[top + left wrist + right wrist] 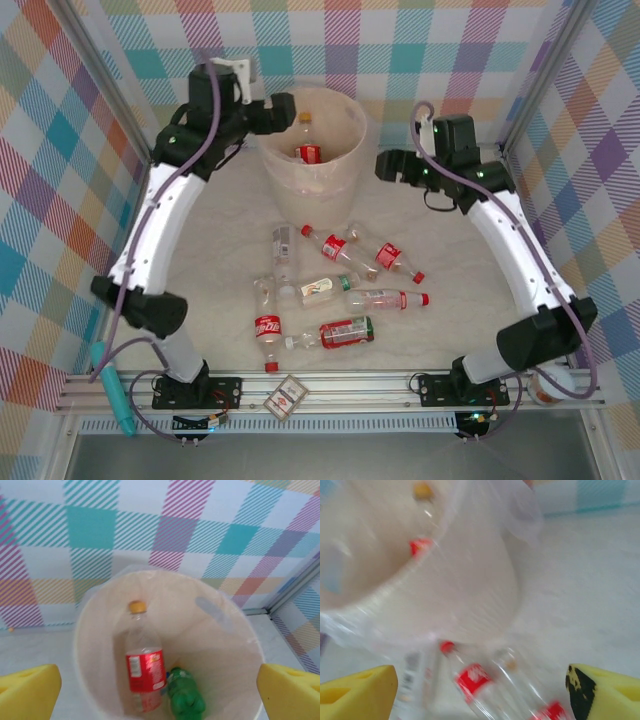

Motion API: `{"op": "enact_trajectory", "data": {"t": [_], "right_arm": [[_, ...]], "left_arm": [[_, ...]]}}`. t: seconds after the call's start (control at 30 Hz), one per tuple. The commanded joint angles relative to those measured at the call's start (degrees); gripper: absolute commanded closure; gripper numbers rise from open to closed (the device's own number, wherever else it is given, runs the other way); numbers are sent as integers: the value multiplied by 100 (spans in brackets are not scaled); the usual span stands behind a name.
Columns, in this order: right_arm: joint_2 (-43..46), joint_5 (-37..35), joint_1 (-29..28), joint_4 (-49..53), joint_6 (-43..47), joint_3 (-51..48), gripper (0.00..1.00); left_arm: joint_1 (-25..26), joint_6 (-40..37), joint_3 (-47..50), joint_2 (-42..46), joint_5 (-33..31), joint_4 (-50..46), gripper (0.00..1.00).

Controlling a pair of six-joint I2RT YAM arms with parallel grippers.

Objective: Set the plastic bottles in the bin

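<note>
Starting on the left, we see the left gripper up high, right by the left rim of the bin. Its fingers are yellow and stand wide apart, and they hold nothing. From its wrist we look down into the bin. Two bottles are in there. A red bottle (its cap looks more orange than red) leans on the wall. A green bottle lies at the bottom, touching it.

The bin stands at the back of the table, about in the middle. In front of it, the loose bottles lie on their sides in a bunch, some touching. Most have red labels and red caps.

Going on to the right, we see the right gripper near the bin's right side, but apart from it. Its wrist view is blurry. We can make out that its two yellow tips are far apart, with nothing held between them. The bin and some loose bottles lie past them.
</note>
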State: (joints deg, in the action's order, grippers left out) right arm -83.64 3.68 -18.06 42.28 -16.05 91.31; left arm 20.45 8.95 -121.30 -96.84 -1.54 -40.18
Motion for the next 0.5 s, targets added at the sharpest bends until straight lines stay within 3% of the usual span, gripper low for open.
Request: {"op": "enact_trajectory", "data": {"t": [0.0, 0.2, 0.47], "right_arm": [[-307, -629, -8, 761, 657, -577, 10], [-1157, -596, -151, 1046, 726, -886, 7], [-2258, -432, -274, 790, 486, -960, 8]], "left_arm": [[-318, 440, 1127, 174, 236, 501, 0], [-629, 982, 2400, 498, 647, 938, 1], [-638, 1346, 2800, 79, 1136, 1204, 3]]}}
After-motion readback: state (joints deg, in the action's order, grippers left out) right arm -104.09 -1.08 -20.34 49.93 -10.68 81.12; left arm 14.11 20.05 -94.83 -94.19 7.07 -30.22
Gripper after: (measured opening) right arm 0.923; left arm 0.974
